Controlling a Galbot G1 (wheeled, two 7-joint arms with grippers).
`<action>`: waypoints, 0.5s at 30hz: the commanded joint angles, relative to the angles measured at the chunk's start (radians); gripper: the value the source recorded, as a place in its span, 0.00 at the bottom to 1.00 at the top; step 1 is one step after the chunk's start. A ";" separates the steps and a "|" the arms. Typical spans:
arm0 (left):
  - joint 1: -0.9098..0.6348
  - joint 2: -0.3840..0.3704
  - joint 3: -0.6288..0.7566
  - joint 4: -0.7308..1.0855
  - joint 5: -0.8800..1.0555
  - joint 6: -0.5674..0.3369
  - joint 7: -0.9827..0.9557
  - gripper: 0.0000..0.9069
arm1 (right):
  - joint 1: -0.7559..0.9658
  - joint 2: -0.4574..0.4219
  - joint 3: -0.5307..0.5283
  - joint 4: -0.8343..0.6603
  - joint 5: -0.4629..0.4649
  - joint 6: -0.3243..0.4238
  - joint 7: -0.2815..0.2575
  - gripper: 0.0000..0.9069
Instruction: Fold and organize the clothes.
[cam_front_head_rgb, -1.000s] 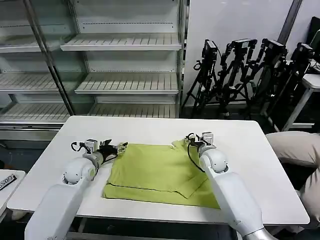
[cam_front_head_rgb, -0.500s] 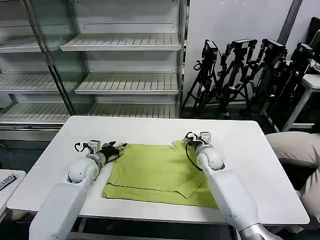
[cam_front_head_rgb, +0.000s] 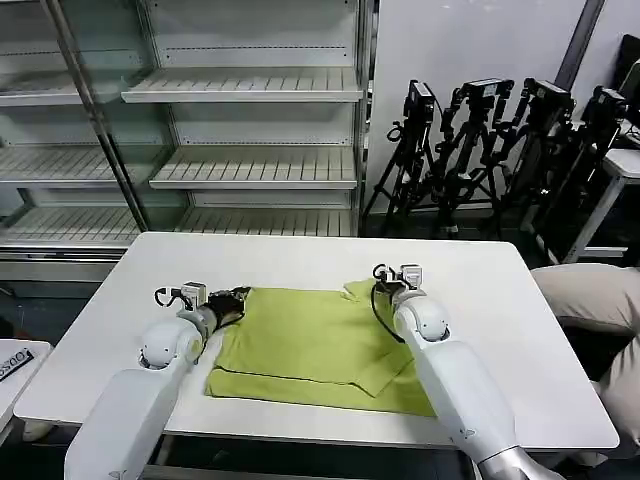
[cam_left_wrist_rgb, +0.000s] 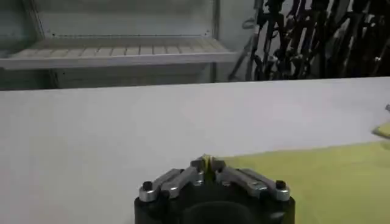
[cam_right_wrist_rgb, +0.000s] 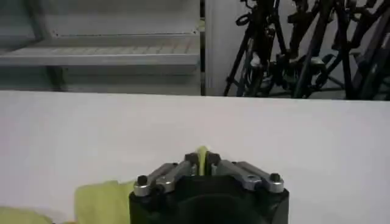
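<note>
The white bench (cam_front_head_rgb: 500, 300) carries the lime-green T-shirt (cam_front_head_rgb: 310, 345), lying flat at its middle. My left tool (cam_front_head_rgb: 238, 296) is clamped on the shirt's far left corner; my right tool (cam_front_head_rgb: 378, 283) pinches its far right corner.

The head camera looks down over the white table (cam_front_head_rgb: 480, 290); both wrist cameras skim it, facing the shelves (cam_front_head_rgb: 240, 130).

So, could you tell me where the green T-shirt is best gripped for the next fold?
Probably at its two far corners, coming in low from the near side. The T-shirt lies flat on the table, so only thin edges offer a pinch. The left gripper and right gripper are each shut on a sliver of fabric there.
</note>
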 joint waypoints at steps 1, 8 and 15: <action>0.004 0.000 -0.021 -0.044 -0.035 -0.014 0.002 0.01 | -0.026 -0.028 -0.001 0.112 -0.019 0.053 -0.016 0.00; 0.110 0.022 -0.053 -0.207 -0.040 -0.006 -0.008 0.01 | -0.165 -0.101 0.025 0.358 0.014 0.009 0.020 0.00; 0.257 0.041 -0.110 -0.323 -0.010 -0.016 -0.020 0.01 | -0.317 -0.157 0.064 0.582 0.034 0.004 0.031 0.00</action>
